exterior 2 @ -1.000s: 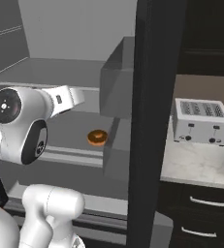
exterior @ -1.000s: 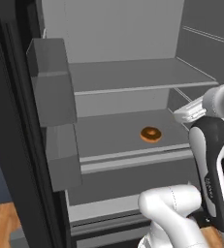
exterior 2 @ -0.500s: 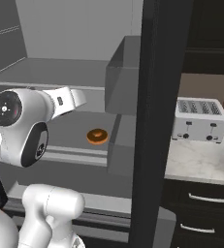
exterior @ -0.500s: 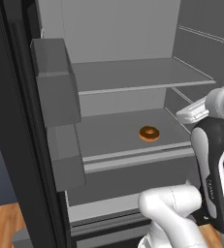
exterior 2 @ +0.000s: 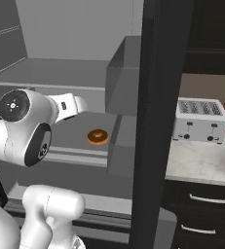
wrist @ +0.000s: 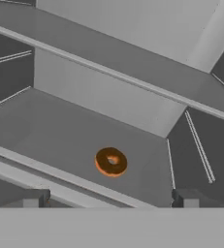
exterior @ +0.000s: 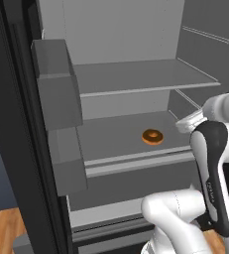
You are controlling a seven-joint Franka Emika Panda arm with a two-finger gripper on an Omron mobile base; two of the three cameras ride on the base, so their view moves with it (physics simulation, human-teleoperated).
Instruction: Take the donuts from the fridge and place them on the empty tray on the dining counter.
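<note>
- The gripper (wrist: 111,197) was spread as wide as it went and carried nothing; in the hand view its two dark fingertips (wrist: 33,197) rose at the bottom with clear air between them, short of the shelf's front lip
- The white arm (exterior: 212,163) stood at the open mouth of the fridge (exterior: 136,34), wrist bent in toward the middle shelf (exterior: 111,136), the hand apart from anything on it
- The orange-brown donut (wrist: 111,161) lay flat on that shelf, ring hole up, just behind the front edge and toward the right side wall, touching neither; in the right base view the same donut (exterior 2: 98,136) sat just beyond the wrist, near the door bin (exterior 2: 126,73)
- Only this one donut could be seen on the shelves; no purple one was visible
- Judged by its look, the donut would be light and soft, its glaze perhaps a little slick, so a hard pinch could dent or tear it
- The likely sound hold was across the full ring, one finger on each outer side, low near the shelf, closing gently; catching only one wall through the hole seemed the riskier choice
- Farther back the shelf ran bare to the light grey rear wall, with the upper shelf (exterior: 141,74) above it
- Outside the fridge, a toaster (exterior 2: 201,119) stood on a marble counter (exterior 2: 196,160) to the right
</note>
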